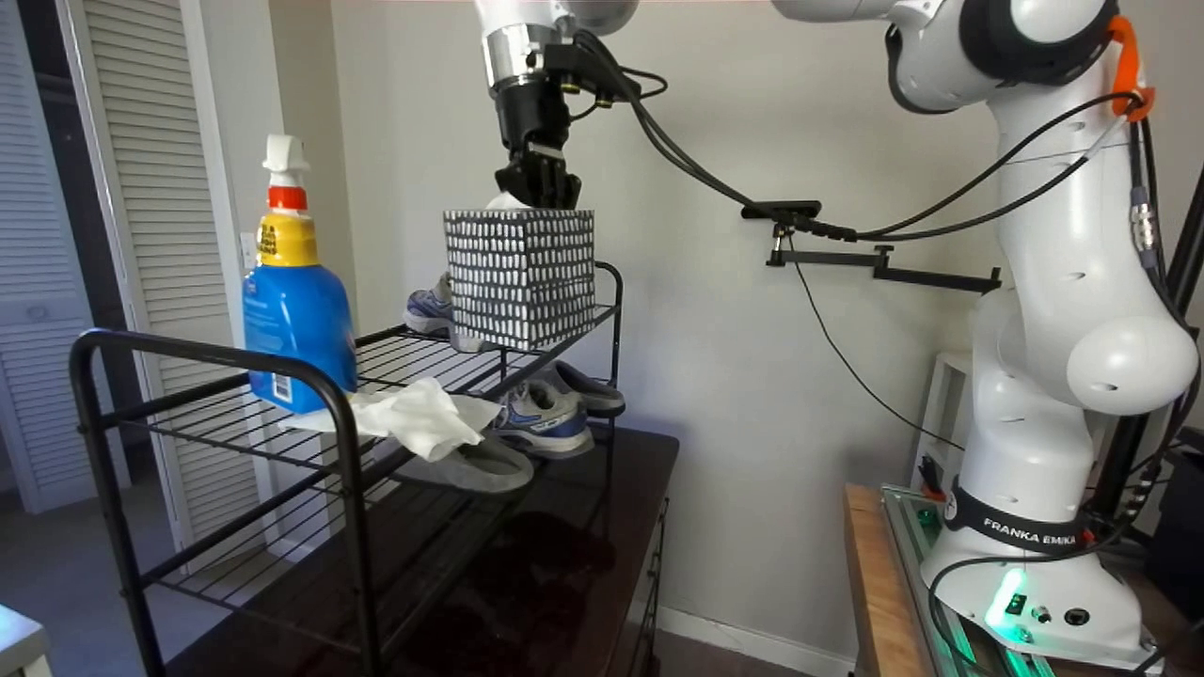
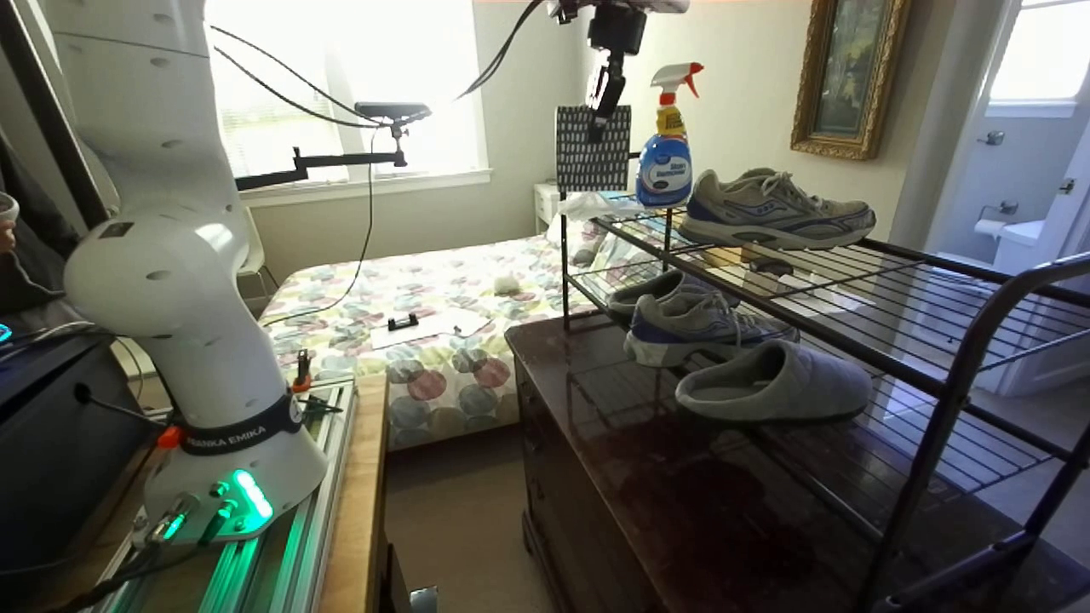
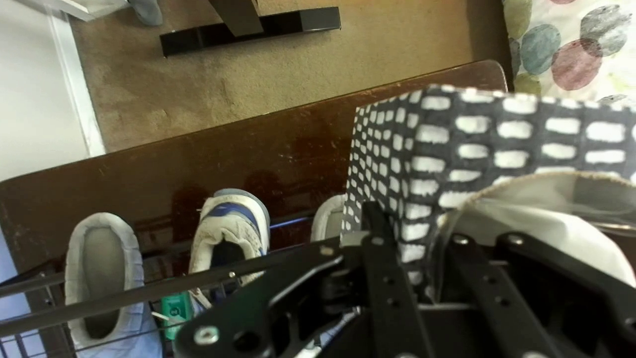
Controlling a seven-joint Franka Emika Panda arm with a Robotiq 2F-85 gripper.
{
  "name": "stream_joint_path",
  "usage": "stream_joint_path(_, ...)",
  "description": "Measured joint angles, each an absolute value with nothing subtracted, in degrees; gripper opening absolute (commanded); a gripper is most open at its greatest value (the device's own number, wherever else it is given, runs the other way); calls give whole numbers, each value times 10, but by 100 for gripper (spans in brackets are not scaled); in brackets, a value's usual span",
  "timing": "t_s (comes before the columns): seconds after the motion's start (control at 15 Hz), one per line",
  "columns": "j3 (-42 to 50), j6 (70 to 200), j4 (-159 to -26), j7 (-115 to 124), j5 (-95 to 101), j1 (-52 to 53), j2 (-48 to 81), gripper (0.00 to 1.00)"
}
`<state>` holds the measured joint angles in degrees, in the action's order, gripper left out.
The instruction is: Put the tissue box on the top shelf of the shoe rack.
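The tissue box, dark grey with white dashes, shows in both exterior views (image 1: 520, 282) (image 2: 575, 162) and at right in the wrist view (image 3: 516, 129). My gripper (image 1: 541, 193) is at its top edge. In the wrist view my gripper (image 3: 415, 226) has one finger outside the box wall and the other at the oval opening, its tip hidden. The box hangs roughly upright over the front edge of the black wire shoe rack's top shelf (image 2: 886, 289), near the bed end. A small gap to the shelf is hard to judge.
A blue spray bottle (image 1: 299, 329), white crumpled tissue (image 1: 423, 414) and a sneaker (image 2: 775, 217) are on the top shelf. A sneaker (image 2: 681, 328) and grey slippers (image 2: 792, 387) sit on the lower level. The rack stands on a dark dresser (image 2: 613, 443).
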<state>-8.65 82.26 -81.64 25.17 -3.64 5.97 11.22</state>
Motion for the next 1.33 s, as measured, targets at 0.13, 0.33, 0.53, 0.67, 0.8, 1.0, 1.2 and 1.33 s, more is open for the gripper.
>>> stream_joint_path(0.13,-82,823,-770,246,-36,67,153,2)
stream_joint_path(0.33,-70,822,-711,240,-35,72,208,2)
stream_joint_path(0.53,-58,820,-658,229,-34,74,253,2)
stream_joint_path(0.67,-52,808,-625,227,-34,76,278,2)
stream_joint_path(0.8,-46,793,-593,227,-30,81,303,2)
stream_joint_path(1.0,-38,780,-551,227,-29,87,339,9)
stream_joint_path(1.2,-37,779,-519,227,-29,89,365,36)
stream_joint_path(1.33,-37,778,-502,227,-29,90,377,50)
